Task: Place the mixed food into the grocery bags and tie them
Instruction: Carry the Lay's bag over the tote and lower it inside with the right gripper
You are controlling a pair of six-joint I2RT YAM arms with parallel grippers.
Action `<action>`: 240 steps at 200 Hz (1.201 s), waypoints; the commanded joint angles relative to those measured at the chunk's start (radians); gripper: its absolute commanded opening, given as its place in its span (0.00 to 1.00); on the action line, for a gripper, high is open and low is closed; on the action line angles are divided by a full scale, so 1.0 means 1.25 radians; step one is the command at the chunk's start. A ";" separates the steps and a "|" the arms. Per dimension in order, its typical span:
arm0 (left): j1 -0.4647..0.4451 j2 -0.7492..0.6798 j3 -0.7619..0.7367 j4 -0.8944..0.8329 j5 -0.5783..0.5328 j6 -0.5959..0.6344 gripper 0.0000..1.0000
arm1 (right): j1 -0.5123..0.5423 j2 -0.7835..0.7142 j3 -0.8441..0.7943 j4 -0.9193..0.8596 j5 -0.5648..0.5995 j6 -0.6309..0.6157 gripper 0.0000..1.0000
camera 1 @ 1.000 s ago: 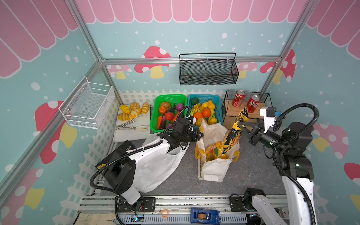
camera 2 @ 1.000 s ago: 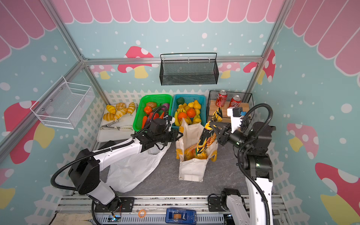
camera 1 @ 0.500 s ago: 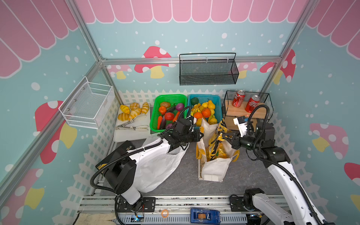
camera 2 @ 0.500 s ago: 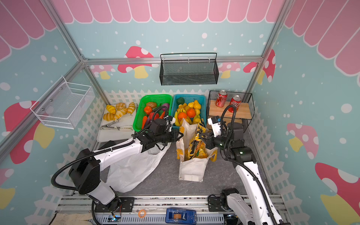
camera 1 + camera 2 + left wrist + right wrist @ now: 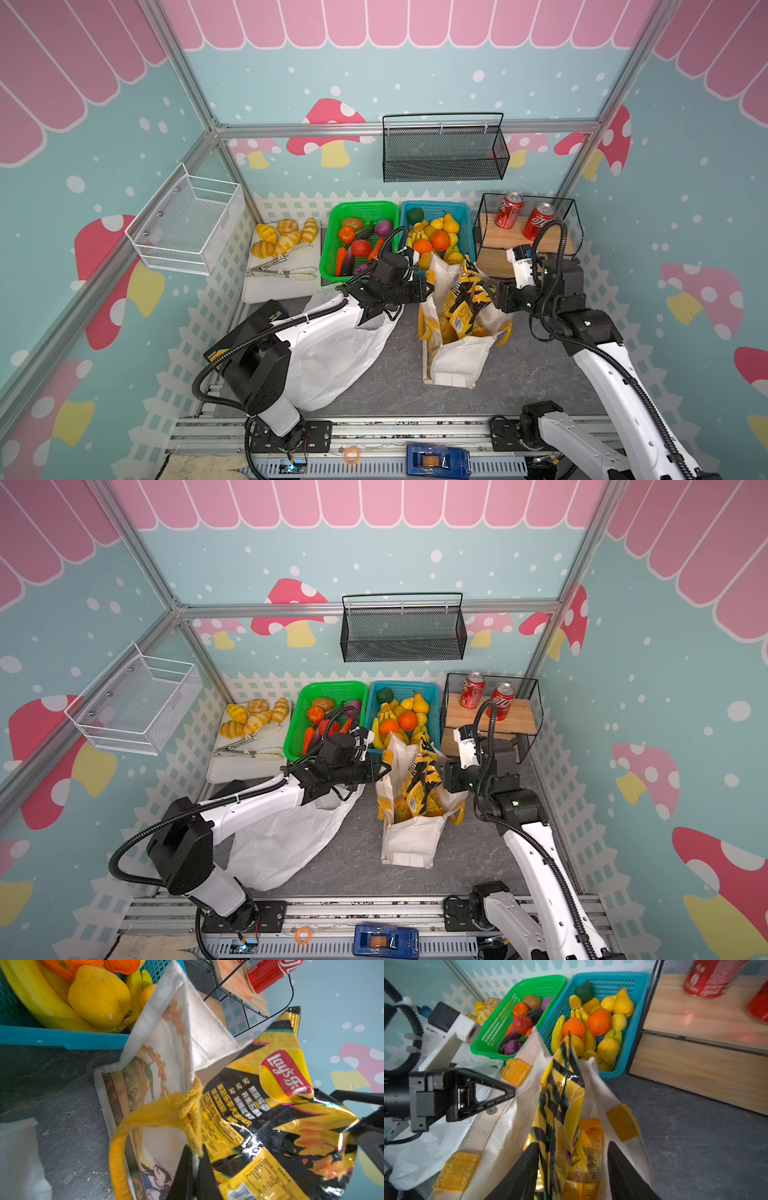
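A cream cloth tote (image 5: 457, 361) (image 5: 411, 837) stands open mid-table, with snack packets inside. My left gripper (image 5: 426, 286) (image 5: 196, 1148) is shut on the tote's rim beside a yellow handle (image 5: 166, 1111), holding that side up. A yellow-and-black snack packet (image 5: 461, 291) (image 5: 560, 1088) stands upright in the tote's mouth. My right gripper (image 5: 490, 293) (image 5: 574, 1145) is open at its right side edge; the packet leans on one finger. The white plastic bag (image 5: 332, 361) (image 5: 278, 841) lies slack under my left arm. Orange and yellow toy fruits (image 5: 439, 240) fill the blue basket (image 5: 465, 212).
A green basket (image 5: 361, 205) of toy vegetables sits left of the blue one. Two red soda cans (image 5: 510, 210) stand on a wooden shelf in a wire rack at the back right. Bread rolls (image 5: 282, 241) and tongs lie on a white board, back left.
My right arm came down and leftward, carrying the packet into the tote's mouth, and its jaws have opened off it. The left gripper stayed put on the tote's rim.
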 commanded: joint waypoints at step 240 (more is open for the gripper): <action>-0.003 -0.033 0.021 -0.042 -0.014 0.014 0.00 | 0.224 0.149 -0.081 0.120 -0.103 0.022 0.70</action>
